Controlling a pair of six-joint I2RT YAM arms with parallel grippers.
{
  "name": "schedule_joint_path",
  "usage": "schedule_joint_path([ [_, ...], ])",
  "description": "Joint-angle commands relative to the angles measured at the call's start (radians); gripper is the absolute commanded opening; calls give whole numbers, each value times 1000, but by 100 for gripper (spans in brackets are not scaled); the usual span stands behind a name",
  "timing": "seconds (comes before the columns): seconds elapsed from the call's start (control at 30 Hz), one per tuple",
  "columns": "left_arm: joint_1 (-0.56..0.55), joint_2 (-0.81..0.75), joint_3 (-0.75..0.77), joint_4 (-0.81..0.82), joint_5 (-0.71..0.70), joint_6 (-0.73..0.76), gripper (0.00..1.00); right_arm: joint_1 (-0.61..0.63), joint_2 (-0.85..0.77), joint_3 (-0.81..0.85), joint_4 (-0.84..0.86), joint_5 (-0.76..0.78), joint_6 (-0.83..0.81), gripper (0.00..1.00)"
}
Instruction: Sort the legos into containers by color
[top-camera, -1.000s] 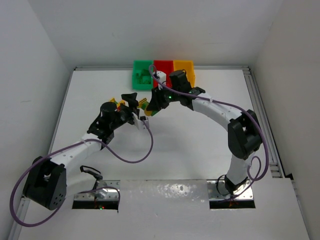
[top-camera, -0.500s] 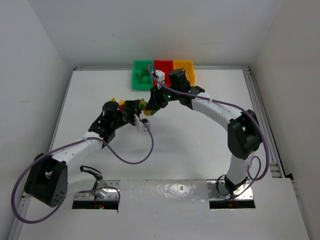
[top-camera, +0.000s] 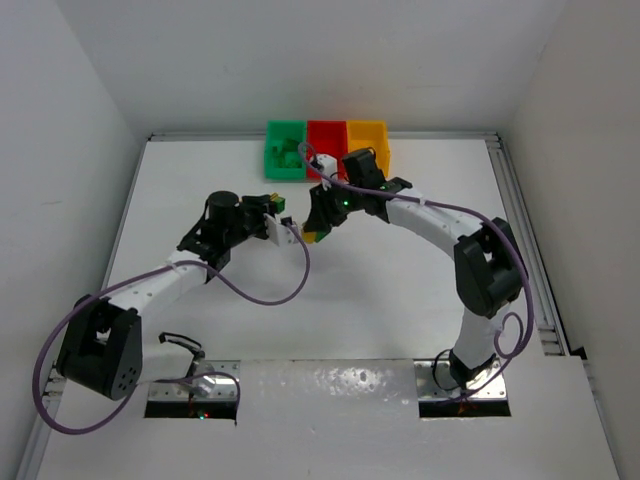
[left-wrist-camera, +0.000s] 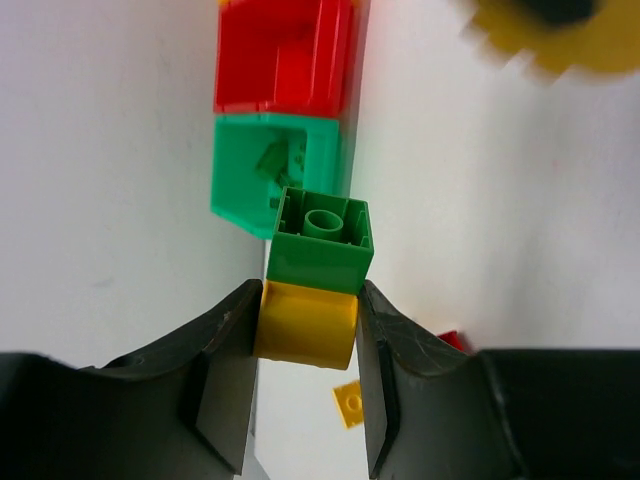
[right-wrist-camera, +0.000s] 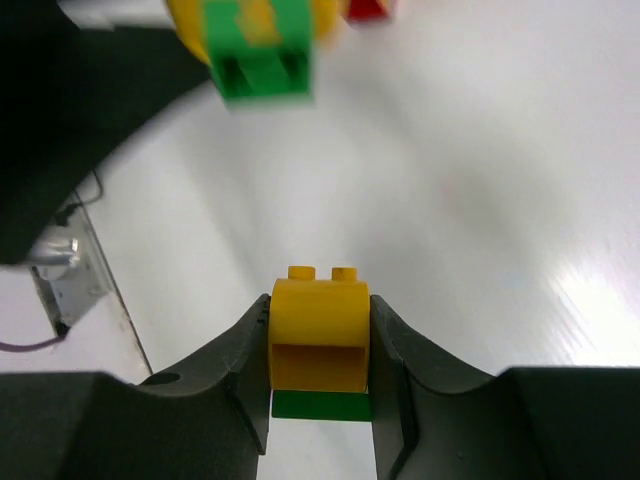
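Left wrist — left pincer (left-wrist-camera: 308, 322) clamped on yellow-green stack (left-wrist-camera: 320, 245), green end toward green container (left-wrist-camera: 243, 182)

Reads bright, even and diffuse from overhead in the top view; leaves only faint soft shadows under the arms (top-camera: 150, 290) on the white counter (top-camera: 400, 300) and throws mottled glare off the metal plate (top-camera: 360, 382) at the near edge. Holds sharp focus in the left wrist view on the stacked green-and-yellow bricks (left-wrist-camera: 315, 290) between the dark fingers (left-wrist-camera: 225, 370); softens on the green bin (left-wrist-camera: 240, 185) and red bin (left-wrist-camera: 280, 60) behind, and smears a yellow shape (left-wrist-camera: 560, 35) at the top right into a blur. Renders the yellow brick (right-wrist-camera: 320, 325) crisp in the right wrist view, blurs a green brick (right-wrist-camera: 262, 55) and the dark mass (right-wrist-camera: 70, 110) at the top, and washes the counter out to a pale sheen at lower right
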Motion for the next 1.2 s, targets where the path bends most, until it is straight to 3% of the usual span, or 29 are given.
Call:
schedule_joint_path([
  [0.0, 29, 26, 70, -19, -14, -72, 0, -39, -29, -32, -31, 30, -35, 0],
  [0.17, 35, 42, 92, -51, 3, -109, 0, -51, -44, -47, -34, 67, -36, 0],
  [0.27, 47, 91, 223, -133, 9, -303, 0, -69, -53, -63, -32, 111, -21, 0],
  [0.4, 136, 216, 400, -310, 200, -683, 0, -114, -76, -122, 58, 191, 81, 0],
  [0.5, 165, 249, 457, -390, 311, -798, 0, -117, -78, -139, 63, 300, 93, 0],
  [0.63, 165, 246, 455, -415, 401, -904, 0, -115, -61, -142, 61, 335, 102, 0],
  [0.87, 165, 238, 448, -419, 381, -950, 0, -105, 13, -103, -12, 446, 68, 0],
  [1.17, 161, 210, 426, -448, 381, -901, 0, -57, 37, -164, 75, 480, -18, 0],
])
